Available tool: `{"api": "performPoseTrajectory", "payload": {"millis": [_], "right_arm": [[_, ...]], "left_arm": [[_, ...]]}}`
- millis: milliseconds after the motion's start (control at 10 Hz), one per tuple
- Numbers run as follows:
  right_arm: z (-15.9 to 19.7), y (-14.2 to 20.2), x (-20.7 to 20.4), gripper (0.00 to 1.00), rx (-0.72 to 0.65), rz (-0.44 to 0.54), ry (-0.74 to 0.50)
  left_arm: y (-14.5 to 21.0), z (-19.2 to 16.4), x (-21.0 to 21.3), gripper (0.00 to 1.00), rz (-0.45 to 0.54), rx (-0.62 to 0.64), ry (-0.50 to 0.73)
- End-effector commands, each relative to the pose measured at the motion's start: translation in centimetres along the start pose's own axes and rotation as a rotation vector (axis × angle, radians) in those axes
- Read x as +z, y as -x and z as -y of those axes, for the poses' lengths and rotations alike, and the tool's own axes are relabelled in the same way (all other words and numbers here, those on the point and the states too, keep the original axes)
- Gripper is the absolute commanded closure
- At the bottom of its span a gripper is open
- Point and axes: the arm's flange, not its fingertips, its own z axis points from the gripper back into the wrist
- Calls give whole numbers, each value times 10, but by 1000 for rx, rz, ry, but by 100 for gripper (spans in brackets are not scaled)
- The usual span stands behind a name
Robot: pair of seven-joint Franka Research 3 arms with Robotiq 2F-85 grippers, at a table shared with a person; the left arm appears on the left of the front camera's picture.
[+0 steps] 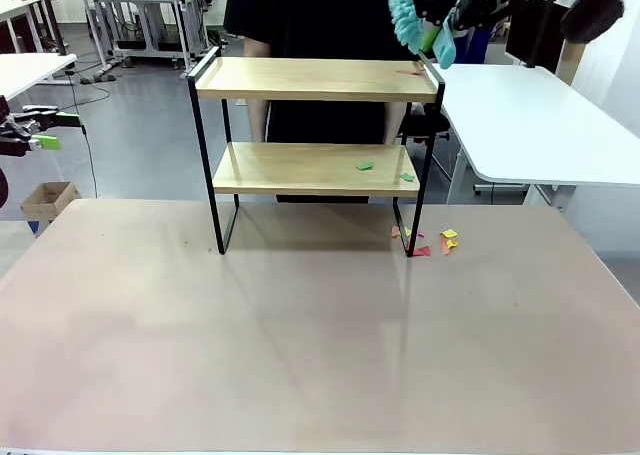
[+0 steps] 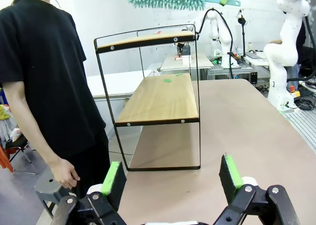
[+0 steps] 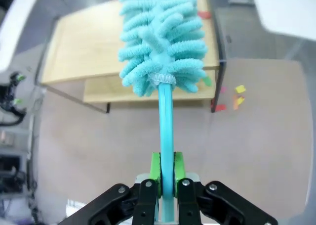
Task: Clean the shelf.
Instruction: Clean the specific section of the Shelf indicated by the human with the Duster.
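The shelf (image 1: 310,78) is standing near the far edge of the matte beige table (image 1: 300,355): 2 light wooden boards, smooth and rectangular, are sitting in a thin black metal frame with 4 straight legs. Above its top board, toward the robot's right end, the right gripper (image 1: 440,30) is holding a teal duster (image 1: 405,10) aloft; in the right wrist view its green pads (image 3: 155,168) are pressing together on the duster's flat, narrow plastic handle (image 3: 165,116), and the fluffy head of thick chenille fingers (image 3: 163,37) is hanging over the upper board (image 3: 84,47). The left gripper (image 2: 173,178) is waiting off the table's left side with its jaws spread wide apart and nothing between them, pointing along the length of the shelf (image 2: 160,99). Small angular paper scraps are lying about: 2 green ones (image 1: 365,165) on the lower board, a red one (image 1: 410,72) on the upper, and red, orange and yellow pieces (image 1: 435,243) on the table just beside the right front leg. A person (image 1: 300,15) in a black shirt is standing close behind the shelf.
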Motion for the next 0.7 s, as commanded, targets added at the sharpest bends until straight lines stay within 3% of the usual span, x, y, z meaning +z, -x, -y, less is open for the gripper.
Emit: {"api": "performPoseTrajectory", "payload": {"millis": [0,300,600], "right_arm": [[18,10,10,87,191,-46,-130],[19,23,14,87,434,-183,-291],[23,52,5,87,658,-304,-325]], "left_arm": [[-2,1,-1,0,3,-16,3],[-2,1,-1,0,3,-16,3],[-2,1,-1,0,3,-16,3]]}}
